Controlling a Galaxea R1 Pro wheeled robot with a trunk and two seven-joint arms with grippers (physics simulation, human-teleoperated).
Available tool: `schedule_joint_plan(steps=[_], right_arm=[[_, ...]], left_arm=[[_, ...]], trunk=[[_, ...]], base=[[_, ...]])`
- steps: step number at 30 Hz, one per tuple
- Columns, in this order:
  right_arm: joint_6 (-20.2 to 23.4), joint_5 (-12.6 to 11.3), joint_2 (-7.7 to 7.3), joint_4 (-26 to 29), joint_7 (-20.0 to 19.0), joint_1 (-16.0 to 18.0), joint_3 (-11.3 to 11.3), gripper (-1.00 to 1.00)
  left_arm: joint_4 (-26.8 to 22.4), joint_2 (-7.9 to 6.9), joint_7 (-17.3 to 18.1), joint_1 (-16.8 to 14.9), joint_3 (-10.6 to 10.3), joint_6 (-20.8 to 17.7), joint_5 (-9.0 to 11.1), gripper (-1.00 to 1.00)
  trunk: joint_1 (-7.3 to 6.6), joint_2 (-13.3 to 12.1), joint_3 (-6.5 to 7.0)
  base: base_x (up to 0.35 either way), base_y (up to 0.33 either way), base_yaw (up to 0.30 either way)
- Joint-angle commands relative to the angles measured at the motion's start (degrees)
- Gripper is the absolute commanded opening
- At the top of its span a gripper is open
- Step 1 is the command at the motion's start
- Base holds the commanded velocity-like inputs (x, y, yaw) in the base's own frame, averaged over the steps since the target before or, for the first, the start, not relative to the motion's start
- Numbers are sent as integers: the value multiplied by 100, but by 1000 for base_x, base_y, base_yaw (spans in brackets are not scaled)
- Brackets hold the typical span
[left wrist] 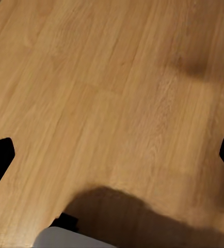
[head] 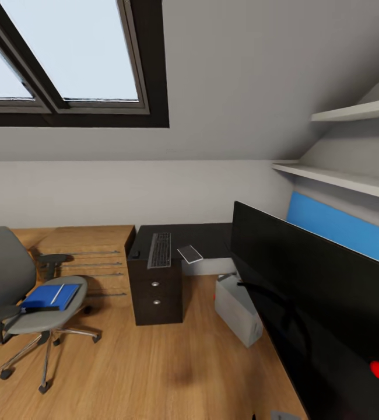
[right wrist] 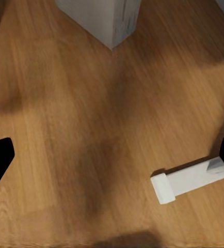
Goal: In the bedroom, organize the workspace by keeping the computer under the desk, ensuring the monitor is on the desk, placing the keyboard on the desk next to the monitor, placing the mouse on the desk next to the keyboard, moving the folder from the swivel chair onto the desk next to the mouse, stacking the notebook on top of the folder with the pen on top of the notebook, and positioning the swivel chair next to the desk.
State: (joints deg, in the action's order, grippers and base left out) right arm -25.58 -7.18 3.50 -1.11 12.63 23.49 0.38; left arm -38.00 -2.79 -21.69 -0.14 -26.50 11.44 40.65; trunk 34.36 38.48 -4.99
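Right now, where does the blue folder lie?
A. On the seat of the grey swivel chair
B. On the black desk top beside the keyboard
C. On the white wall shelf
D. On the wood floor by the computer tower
A. In the head view the blue folder rests flat on the seat of the swivel chair, with a thin pale pen lying across it, well apart from the desk.

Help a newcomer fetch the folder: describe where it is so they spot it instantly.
Look under the skylight for the grey swivel chair on the wood floor, beside the black desk. The folder lies flat on its seat: bright blue, with a thin pale pen across it.
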Motion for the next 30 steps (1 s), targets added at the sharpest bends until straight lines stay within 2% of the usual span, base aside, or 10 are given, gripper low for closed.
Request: schedule_joint_plan(steps=[1, 17, 30], right_arm=[[-35, -47, 2, -12, -6, 7, 8, 100], [-35, -54, -13, -12, -6, 7, 6, 100], [-35, -61, -19, -12, -6, 7, 6, 100]], left_arm=[[-12, -10, -45, -4, -47, 34, 60, 100], [-14, -11, -94, -4, -39, 40, 62, 100], [-7, -2, -99, -4, -41, 19, 65, 100]], trunk=[[-24, -33, 10], [-375, -675, 297], [-661, -1196, 530]], base=[[-341, 0, 0], [-340, -8, 0], [-309, -187, 0]])
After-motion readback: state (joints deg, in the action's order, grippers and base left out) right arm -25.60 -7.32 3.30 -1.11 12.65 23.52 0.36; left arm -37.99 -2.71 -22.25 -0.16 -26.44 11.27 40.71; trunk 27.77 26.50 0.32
